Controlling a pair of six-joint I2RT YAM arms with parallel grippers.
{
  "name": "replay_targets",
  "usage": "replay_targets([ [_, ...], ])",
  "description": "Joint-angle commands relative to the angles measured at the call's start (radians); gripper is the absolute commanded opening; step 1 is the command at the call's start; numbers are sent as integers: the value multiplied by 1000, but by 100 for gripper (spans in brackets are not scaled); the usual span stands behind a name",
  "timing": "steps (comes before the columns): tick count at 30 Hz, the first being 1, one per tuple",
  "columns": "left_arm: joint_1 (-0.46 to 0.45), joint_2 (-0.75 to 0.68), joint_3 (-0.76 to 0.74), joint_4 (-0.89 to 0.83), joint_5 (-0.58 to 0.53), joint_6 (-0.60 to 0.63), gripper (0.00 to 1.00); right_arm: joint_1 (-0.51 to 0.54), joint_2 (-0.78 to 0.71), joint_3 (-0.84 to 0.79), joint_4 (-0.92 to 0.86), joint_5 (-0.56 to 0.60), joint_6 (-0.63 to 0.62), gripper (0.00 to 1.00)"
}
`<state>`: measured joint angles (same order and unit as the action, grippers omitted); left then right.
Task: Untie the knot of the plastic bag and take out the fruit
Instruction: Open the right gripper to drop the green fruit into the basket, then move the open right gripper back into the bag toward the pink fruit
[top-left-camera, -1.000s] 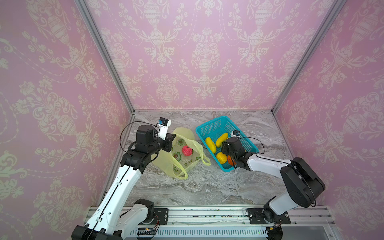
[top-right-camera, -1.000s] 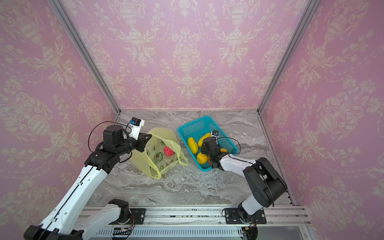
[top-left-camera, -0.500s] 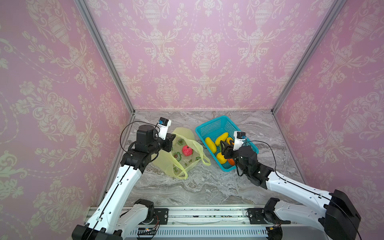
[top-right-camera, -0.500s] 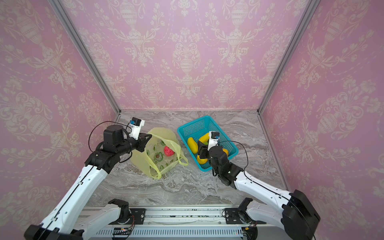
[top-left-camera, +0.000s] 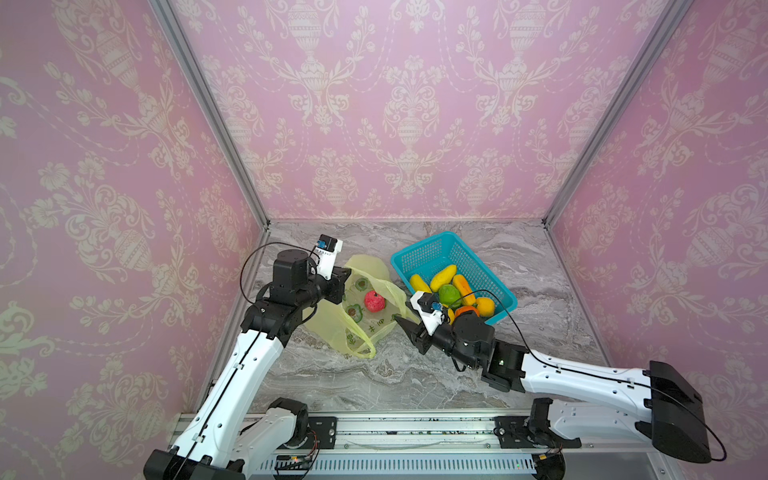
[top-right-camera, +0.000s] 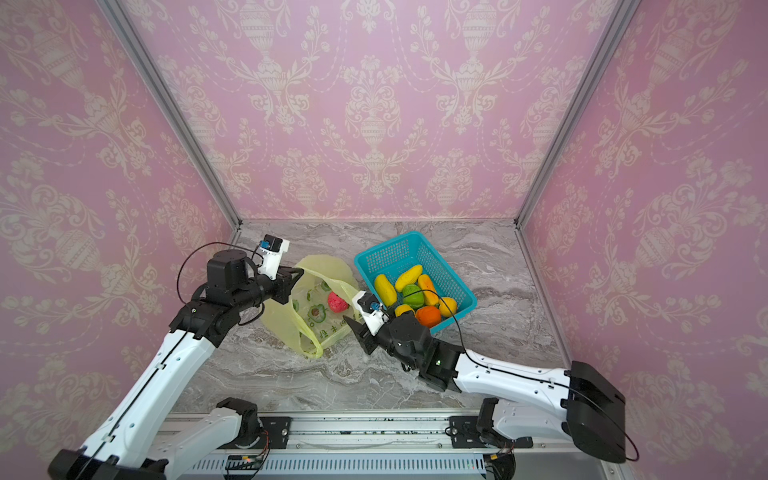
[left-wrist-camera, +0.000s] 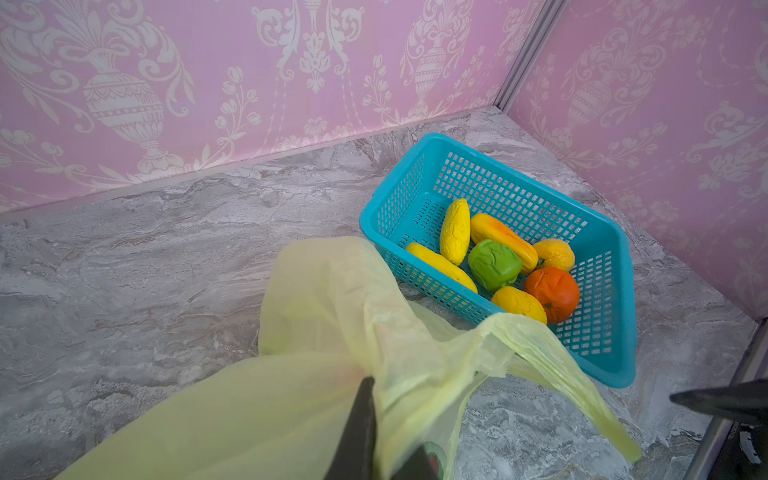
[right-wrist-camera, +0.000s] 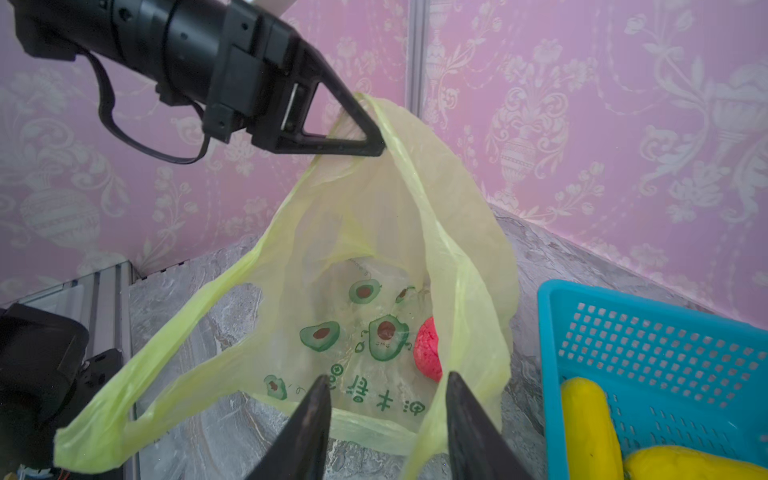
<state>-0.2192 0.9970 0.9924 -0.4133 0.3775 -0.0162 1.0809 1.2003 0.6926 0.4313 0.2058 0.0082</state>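
**At the middle of the marble table: bag pinched open, one red fruit inside**

Pink patterned walls (top-left-camera: 411, 104) close in a grey marble table (top-left-camera: 540, 266) on three sides. In both top views the plastic bag (top-left-camera: 365, 266) sits left of centre, mouth open, its loop handles apart. A pink-red fruit (top-left-camera: 374, 300) lies inside it. Just to the bag's right stands a teal basket (top-left-camera: 419, 247) holding more fruit (top-left-camera: 449, 293): yellow and orange pieces and one green.

The left arm rises from the lower left, wrist bent over the bag. The left gripper (right-wrist-camera: 376, 145) is pressed together on the bag's upper rim and holds it up. The right arm lies low across the lower right, pointing at the bag. The right gripper (right-wrist-camera: 386, 376) has its jaws spread, gripping nothing, tips just beside the bag's near edge. Whether they touch it I cannot tell.
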Motion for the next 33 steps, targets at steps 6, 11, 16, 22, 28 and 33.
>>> replay_targets([
  [6,4,0,33,-15,-9,14,10,4,192,145,-88,-58,-127,28],
  [11,4,-1,33,-15,-8,14,10,4,308,222,-140,-33,-149,26],
  [16,4,-1,34,-16,-8,14,10,5,457,339,-215,20,-156,26],
  [22,3,-1,32,-16,-7,13,10,5,594,422,-234,58,-167,28],
  [28,4,-3,34,-16,-3,11,10,5,684,472,-261,89,-185,30],
  [33,3,-3,35,-15,-2,11,10,4,778,586,-321,196,-181,38],
])
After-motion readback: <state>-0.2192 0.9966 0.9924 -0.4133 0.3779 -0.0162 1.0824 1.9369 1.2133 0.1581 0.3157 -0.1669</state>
